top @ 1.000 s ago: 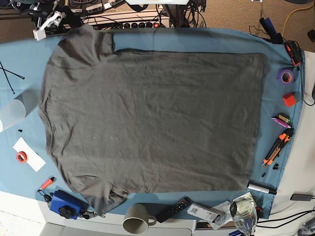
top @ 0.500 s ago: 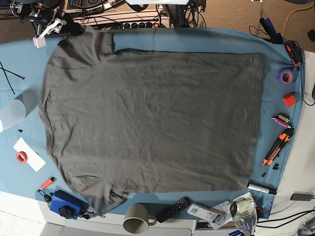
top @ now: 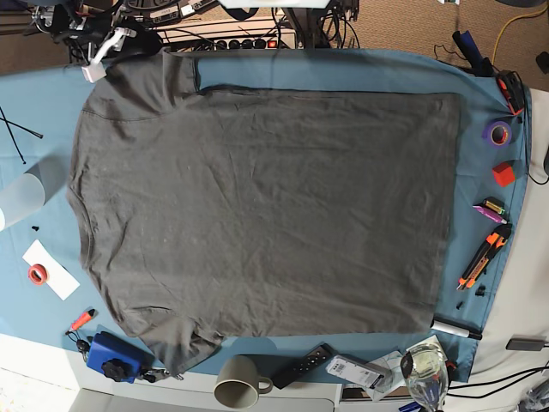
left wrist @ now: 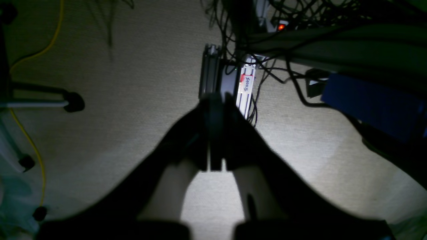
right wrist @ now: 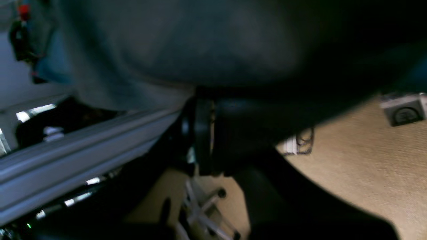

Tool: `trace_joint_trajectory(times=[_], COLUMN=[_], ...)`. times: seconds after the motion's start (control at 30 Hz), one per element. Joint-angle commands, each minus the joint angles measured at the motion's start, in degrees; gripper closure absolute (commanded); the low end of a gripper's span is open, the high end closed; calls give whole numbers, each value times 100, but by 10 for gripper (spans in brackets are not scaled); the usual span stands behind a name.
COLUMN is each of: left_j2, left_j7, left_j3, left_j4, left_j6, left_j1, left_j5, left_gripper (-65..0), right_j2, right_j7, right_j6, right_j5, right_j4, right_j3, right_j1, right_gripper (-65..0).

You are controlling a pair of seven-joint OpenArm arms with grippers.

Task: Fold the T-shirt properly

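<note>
The T-shirt (top: pixel 266 210) lies spread flat and wrinkled, covering most of the blue-teal cloth (top: pixel 360 67), with one sleeve (top: pixel 146 73) at the far left corner and the other (top: pixel 184 343) at the near left. My right gripper (top: pixel 135 45) is at the far-left sleeve's outer edge. In the right wrist view its fingers (right wrist: pixel 204 133) are nearly closed where their tips meet the dark fabric (right wrist: pixel 166 53). My left gripper (left wrist: pixel 215 100) is off the table over the carpet, shut with nothing in it, and does not show in the base view.
Around the shirt lie a mug (top: pixel 240 380), a remote (top: pixel 302 366), a blue box (top: pixel 113 356), a clear cup (top: pixel 21 199), a paper slip with a red ring (top: pixel 50 270), purple tape (top: pixel 497 131), a red block (top: pixel 503 173), an orange cutter (top: pixel 483 257).
The right arm has slid to the right along the table's far edge up to the sleeve, and its jaws have nearly closed. The shirt has not moved.
</note>
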Motion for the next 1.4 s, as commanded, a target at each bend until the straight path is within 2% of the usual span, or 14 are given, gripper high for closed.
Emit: trace_joint_trajectory(times=[0.0,0.07,0.17,0.3,0.43,0.67,0.9,0.97,1.0,1.1,1.13,1.27,1.37], left_j2=[-31,-31,-31,-31,-31,-31,46,48,48,48,50,179,295], left_j7=[-76,-79,-79,-76,70,1108,1333,1335,1335,1333,1331,1296,1458], left_j3=[-17,-17,-17,-17,-17,-17,-17,-17,-17,-17,-17,-17,-17], left_j4=[66,66,66,138,501,2037,3792,3823,3823,3823,3823,3823,3823], left_j6=[-22,-24,-24,-24,-22,0,-22,-22,-20,-17,28,706,848], left_j1=[129,127,129,131,164,350,505,422,352,2,-151,-752,-1097], left_j5=[-15,-15,-15,-15,-15,-22,-269,-269,-269,-264,-236,120,229], left_gripper=[0,0,0,0,0,0,0,0,-45,-258,-287,-288,-288], right_j2=[98,98,98,98,98,96,94,90,81,81,81,81,81], right_j7=[16,16,16,16,16,16,16,16,16,16,16,16,16], right_j6=[21,21,21,21,21,21,21,21,21,21,21,21,21], right_j5=[227,452,897,897,897,897,897,897,897,897,897,897,897], right_j4=[55,55,76,291,586,1272,1818,1821,1821,1821,1821,1821,1821], right_j3=[168,417,876,1305,1322,1322,1322,1322,1325,1322,1322,1322,1322], right_j1=[-116,-269,-463,-522,-522,-588,-632,-632,-634,-632,-632,-632,-632], right_gripper=[-28,0,0,0,0,0,0,0,0,0,0,0,0])
